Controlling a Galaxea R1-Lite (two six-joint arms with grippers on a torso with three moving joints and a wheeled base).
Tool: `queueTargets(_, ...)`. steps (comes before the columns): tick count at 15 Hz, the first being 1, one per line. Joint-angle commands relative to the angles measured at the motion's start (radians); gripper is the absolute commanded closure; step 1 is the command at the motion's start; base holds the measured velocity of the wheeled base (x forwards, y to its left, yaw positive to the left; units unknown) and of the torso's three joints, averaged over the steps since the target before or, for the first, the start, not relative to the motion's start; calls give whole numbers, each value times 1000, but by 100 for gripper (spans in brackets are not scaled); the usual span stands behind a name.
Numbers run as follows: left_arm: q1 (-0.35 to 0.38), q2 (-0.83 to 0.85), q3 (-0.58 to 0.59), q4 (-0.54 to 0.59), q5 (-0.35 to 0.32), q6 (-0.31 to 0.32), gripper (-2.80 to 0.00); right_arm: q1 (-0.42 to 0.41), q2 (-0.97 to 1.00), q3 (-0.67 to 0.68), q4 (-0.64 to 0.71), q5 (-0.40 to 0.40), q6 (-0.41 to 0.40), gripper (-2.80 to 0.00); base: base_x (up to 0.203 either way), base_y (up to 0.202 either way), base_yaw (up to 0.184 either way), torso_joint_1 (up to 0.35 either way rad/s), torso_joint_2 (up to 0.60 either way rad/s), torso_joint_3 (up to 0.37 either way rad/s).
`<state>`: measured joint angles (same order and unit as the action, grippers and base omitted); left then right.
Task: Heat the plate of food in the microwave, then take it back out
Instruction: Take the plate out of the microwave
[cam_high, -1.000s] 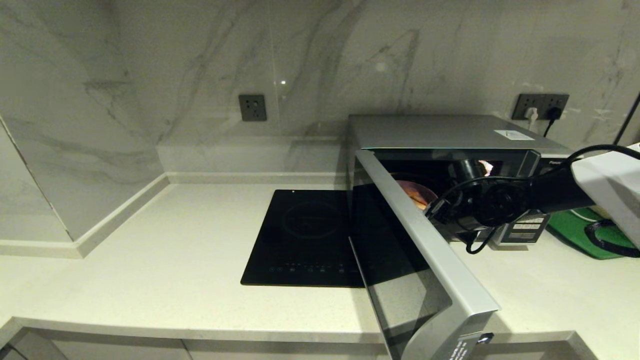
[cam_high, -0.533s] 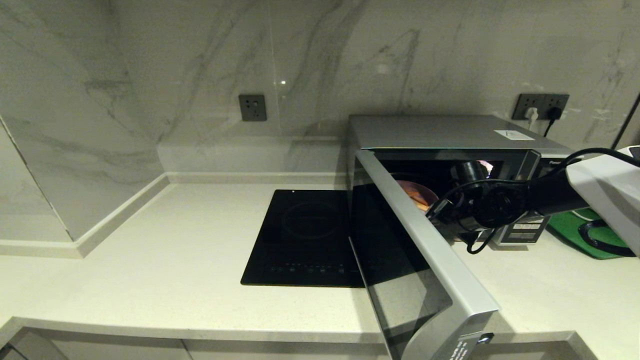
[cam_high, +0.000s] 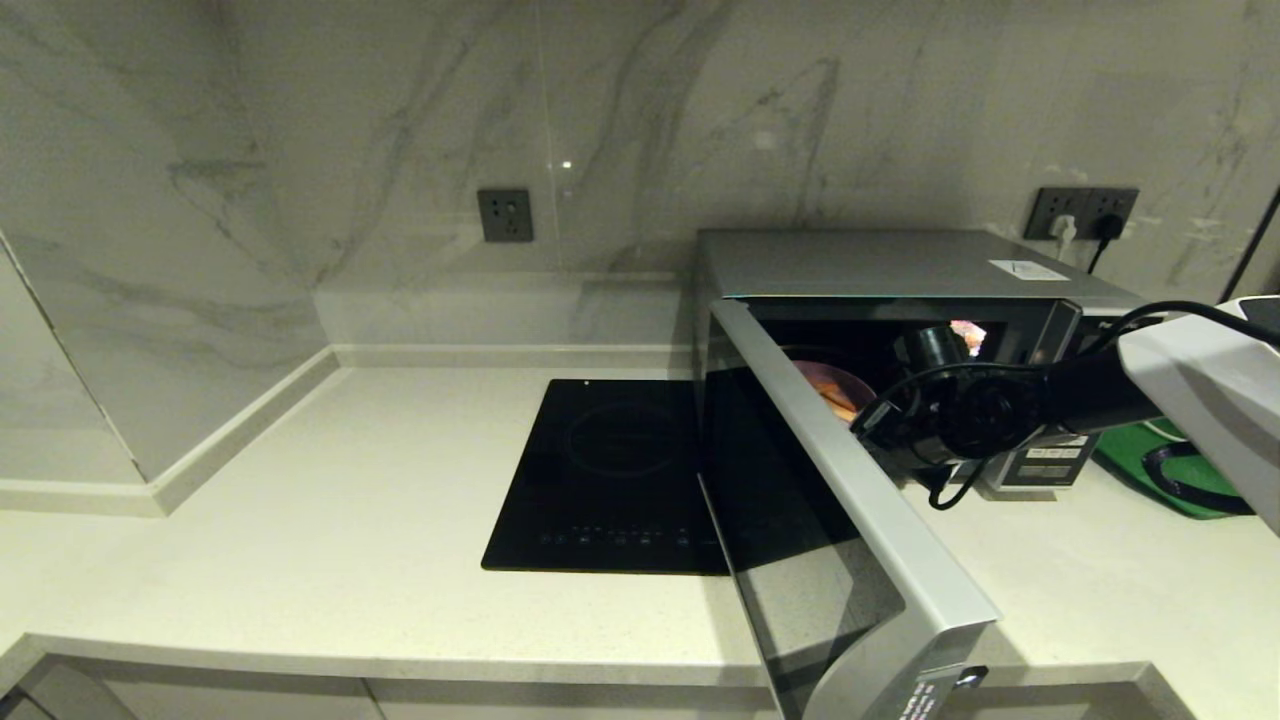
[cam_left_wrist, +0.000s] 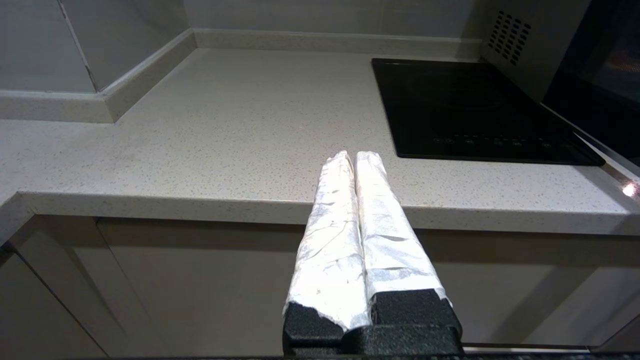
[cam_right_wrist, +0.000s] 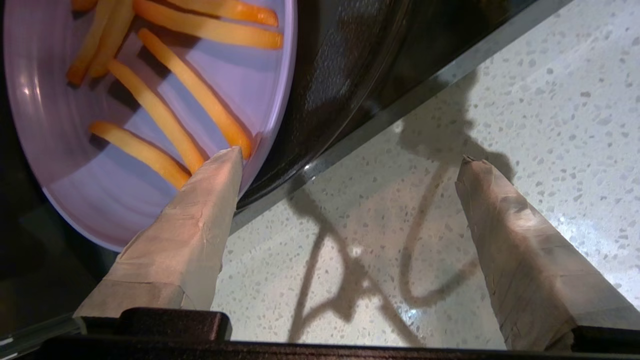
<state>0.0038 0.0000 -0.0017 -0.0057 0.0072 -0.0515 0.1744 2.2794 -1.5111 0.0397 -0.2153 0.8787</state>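
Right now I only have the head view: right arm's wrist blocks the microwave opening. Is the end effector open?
Observer: Yes. The right end effector is open; its fingers stand wide apart in the right wrist view.
Operator: Touching the plate?
Observer: One finger overlaps the rim of the plate of food; the other is over the counter. Contact unclear.
Operator: Left arm?
Observer: Left end effector is shut, parked at the counter's front edge.

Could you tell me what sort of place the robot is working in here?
Most likely a home kitchen: a speckled stone countertop with a built-in induction hob, a microwave standing open beside it, and a marble-look backsplash with wall sockets.
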Motion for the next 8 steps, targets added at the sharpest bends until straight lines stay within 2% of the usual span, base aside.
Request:
queueTargets(1, -1, 0, 0, 0, 0, -1, 0, -4, 6, -6, 0, -9, 5, -280, 0, 0, 0, 0, 0, 0)
queueTargets(8, 1, 0, 0, 0, 0, -1, 0, -23, 21, -15, 0, -32, 8, -280, 0, 0, 0, 0, 0, 0)
